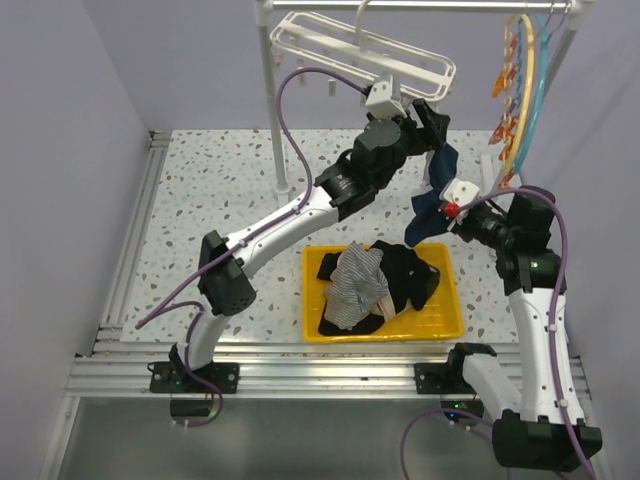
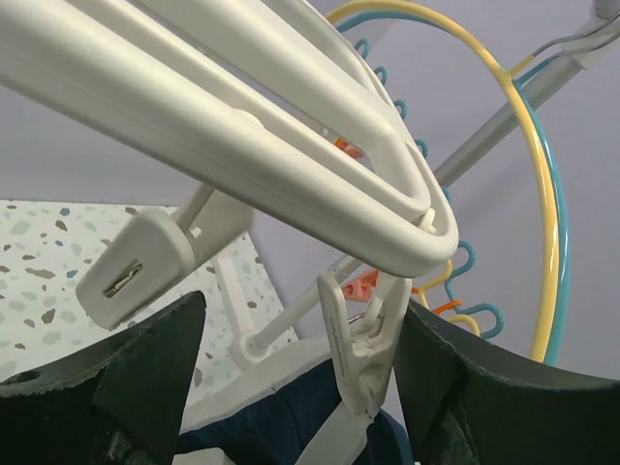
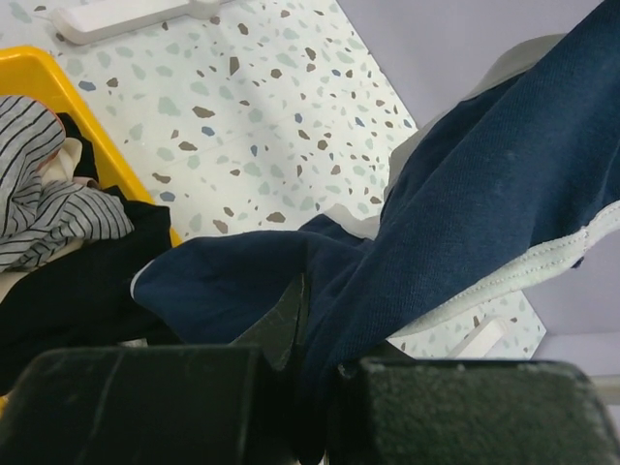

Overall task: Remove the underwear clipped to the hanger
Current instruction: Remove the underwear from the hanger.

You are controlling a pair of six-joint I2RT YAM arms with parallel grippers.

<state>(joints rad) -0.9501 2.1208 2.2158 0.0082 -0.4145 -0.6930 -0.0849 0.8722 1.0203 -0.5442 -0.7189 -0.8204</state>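
The left end effector [image 2: 302,329] straddles the clip [image 2: 363,358] wide, seemingly to squeeze it open, while the right end effector [image 3: 315,387] clamps the navy underwear [image 3: 465,194], ready to tug.

A yellow tray [image 1: 400,333] sits on the speckled table [image 1: 210,190]; yellow and blue hoops [image 1: 531,80] hang from the rail [image 1: 440,5].

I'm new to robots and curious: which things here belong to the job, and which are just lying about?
Job:
navy underwear
clip
white hanger
left gripper
right gripper
tray
pile in it

Just there:
coloured hangers
rack pole
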